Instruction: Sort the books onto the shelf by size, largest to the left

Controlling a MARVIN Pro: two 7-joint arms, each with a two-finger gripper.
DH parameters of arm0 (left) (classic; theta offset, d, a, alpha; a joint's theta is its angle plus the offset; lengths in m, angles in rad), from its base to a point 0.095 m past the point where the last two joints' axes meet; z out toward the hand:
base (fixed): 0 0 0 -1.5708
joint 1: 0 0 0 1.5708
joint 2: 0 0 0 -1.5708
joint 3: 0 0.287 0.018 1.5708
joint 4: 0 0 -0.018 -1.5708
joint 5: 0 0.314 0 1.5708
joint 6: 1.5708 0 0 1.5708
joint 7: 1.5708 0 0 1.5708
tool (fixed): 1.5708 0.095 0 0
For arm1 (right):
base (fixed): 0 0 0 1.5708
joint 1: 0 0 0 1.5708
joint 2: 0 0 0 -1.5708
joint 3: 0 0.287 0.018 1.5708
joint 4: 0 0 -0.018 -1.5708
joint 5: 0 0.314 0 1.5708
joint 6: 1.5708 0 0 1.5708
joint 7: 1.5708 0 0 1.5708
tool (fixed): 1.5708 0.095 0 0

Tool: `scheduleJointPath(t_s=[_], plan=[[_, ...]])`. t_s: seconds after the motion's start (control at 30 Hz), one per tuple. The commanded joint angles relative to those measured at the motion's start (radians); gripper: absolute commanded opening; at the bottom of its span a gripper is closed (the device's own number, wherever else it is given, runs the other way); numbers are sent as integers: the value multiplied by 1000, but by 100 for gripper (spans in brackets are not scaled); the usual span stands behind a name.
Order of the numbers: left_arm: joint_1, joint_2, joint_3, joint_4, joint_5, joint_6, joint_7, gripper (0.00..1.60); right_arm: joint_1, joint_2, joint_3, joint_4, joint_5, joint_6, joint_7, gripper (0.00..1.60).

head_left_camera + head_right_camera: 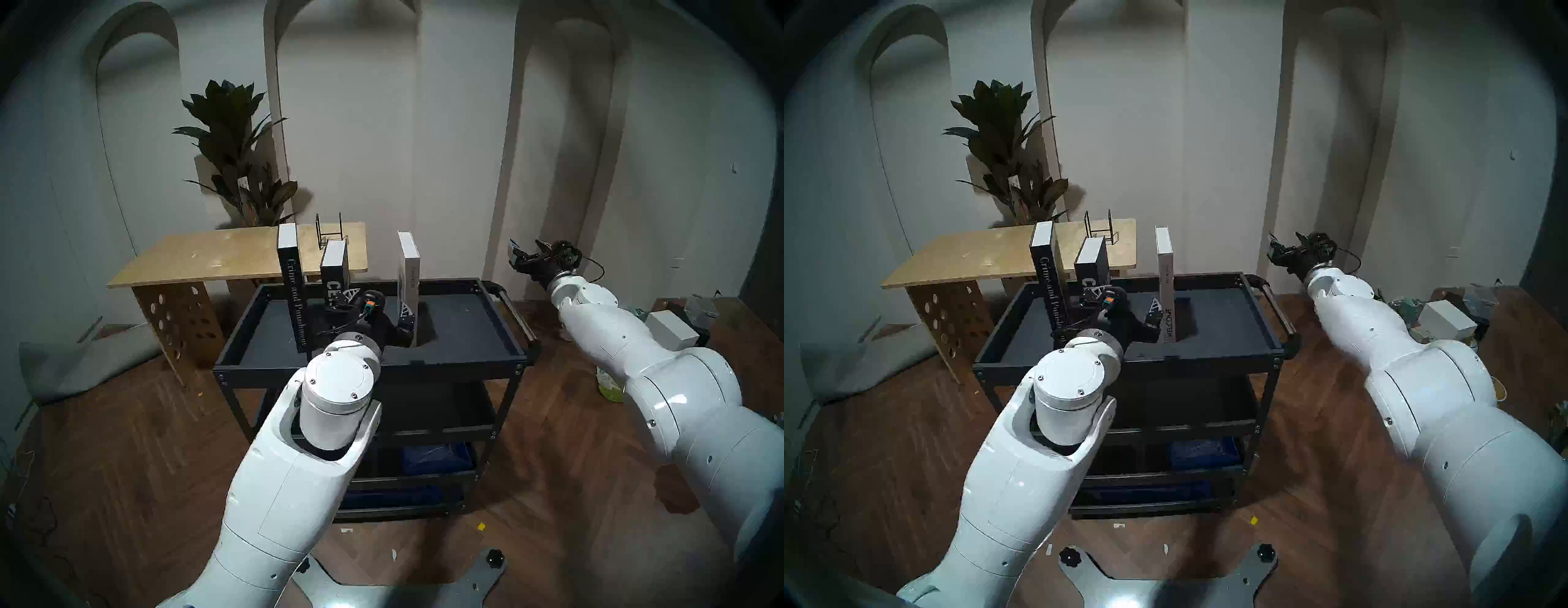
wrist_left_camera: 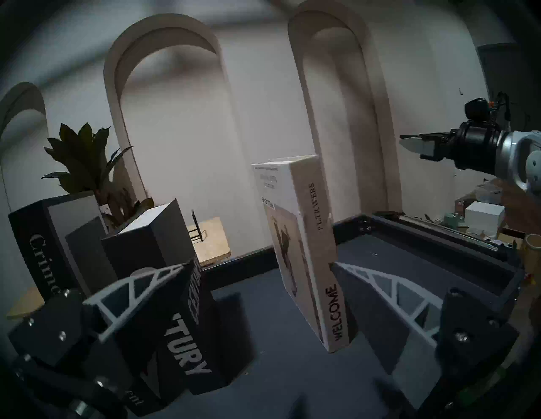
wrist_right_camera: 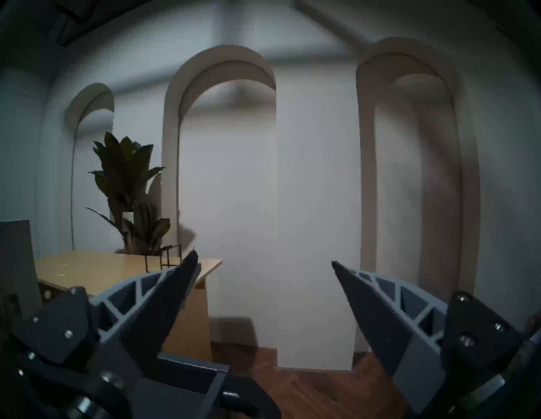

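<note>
Dark grey shelf (image 1: 458, 335), the cart's top tray, carries three books upright, spines facing the robot: tall black book (image 1: 292, 293) leftmost, short thick black book (image 1: 334, 271) just beside it and turned a little askew, white book (image 1: 408, 276) apart to their right. Left pincer (image 2: 260, 263) is spread level, the white book ahead of its fingers, ungripped. Right pincer (image 3: 263, 263) is spread, empty, beyond the cart's handle. Plywood table (image 1: 203, 254) stands behind.

Dark grey cart-top shelf (image 1: 466, 335) under three upright books (image 1: 335, 271).
</note>
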Motion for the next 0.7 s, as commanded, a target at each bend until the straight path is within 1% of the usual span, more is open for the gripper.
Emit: scheduleJointPath(t_s=[0.0,0.67], plan=[[-46,-28,2,6,36,-15,52,160,-9,41,27,-52,36,2,96,160],[-87,-63,-17,107,94,-24,179,160,-112,143,122,-133,142,7,358,160]])
